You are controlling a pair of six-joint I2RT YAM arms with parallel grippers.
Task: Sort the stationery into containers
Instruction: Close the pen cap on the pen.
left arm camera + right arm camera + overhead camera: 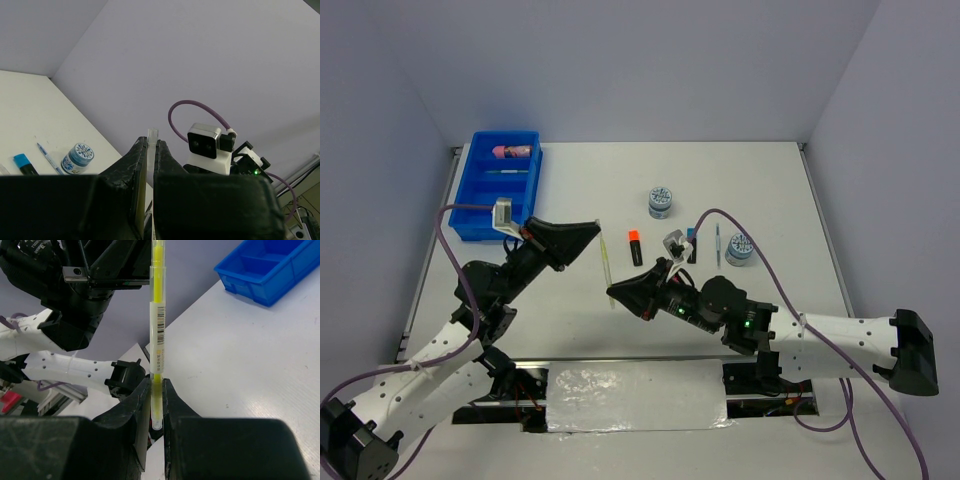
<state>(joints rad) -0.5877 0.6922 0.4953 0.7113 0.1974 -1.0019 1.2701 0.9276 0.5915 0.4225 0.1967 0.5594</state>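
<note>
White tabletop bounded by lilac walls. A yellow pen is held between the two arms. Its far end is pinched by the left gripper and its near end by the right gripper, each pair of jaws drawn almost together on the thin barrel. A handover is judged likely, since the blue tray lies on the left arm's side. An orange-capped marker and a small jar with a patterned lid lie unsorted at mid-table.
</note>
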